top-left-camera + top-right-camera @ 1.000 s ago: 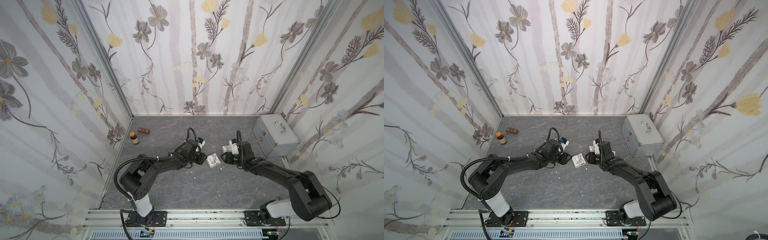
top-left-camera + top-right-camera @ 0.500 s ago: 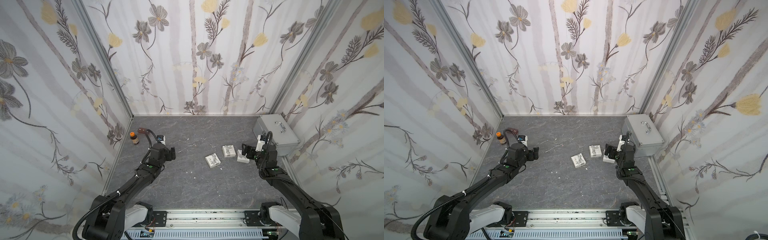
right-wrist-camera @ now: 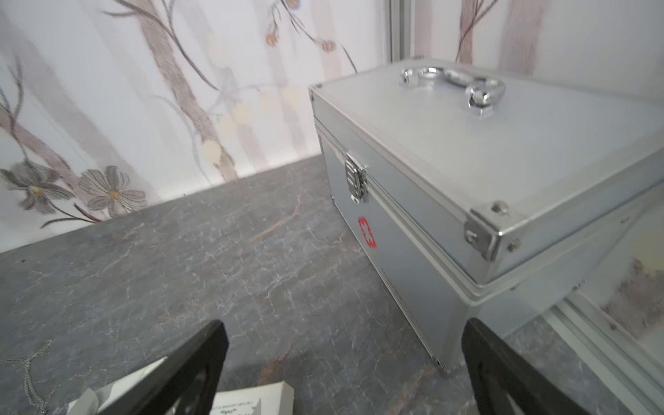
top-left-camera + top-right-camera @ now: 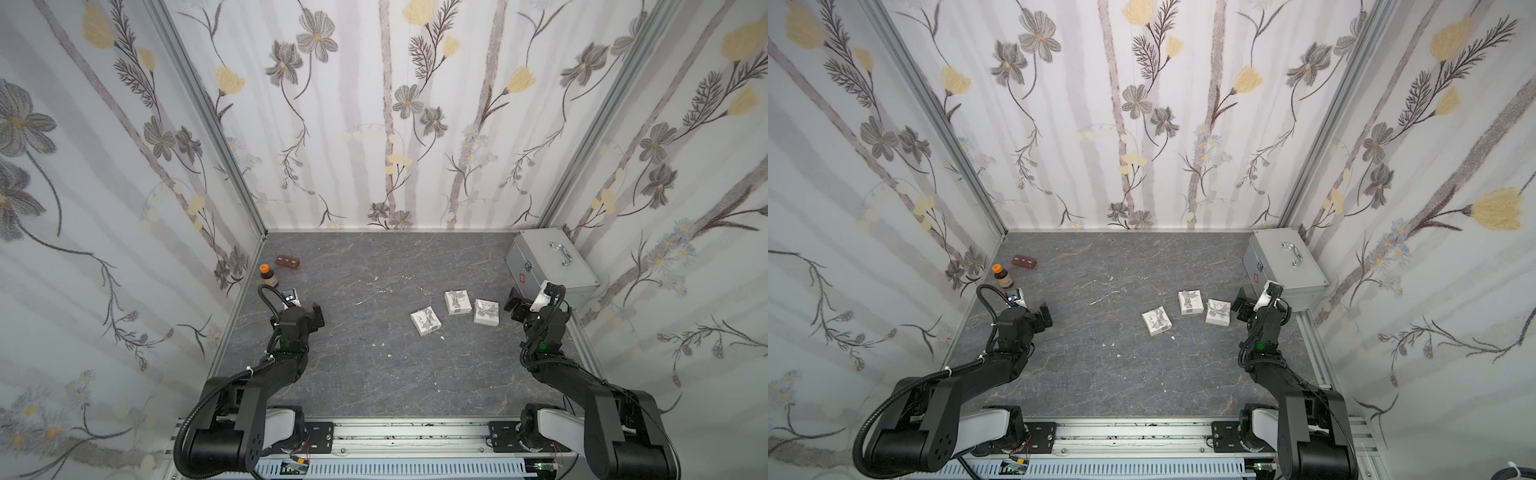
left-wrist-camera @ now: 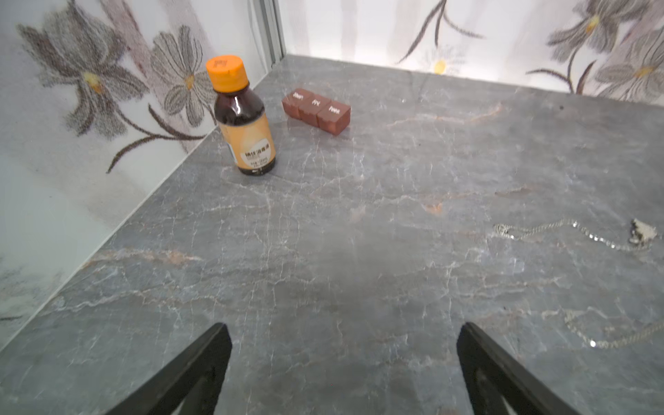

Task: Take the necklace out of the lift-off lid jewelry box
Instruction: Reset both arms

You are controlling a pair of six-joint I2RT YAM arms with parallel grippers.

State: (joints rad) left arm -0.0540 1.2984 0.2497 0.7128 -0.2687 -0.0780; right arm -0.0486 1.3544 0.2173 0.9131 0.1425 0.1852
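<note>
Wide and empty, the left gripper (image 5: 341,330) and right gripper (image 3: 345,327) hang low; the necklace (image 5: 578,225) lies on the worktop (image 5: 323,215) ahead of the left, free of the jewelry box pieces (image 4: 457,302) beside the right: task looks done, keep both clear
</note>
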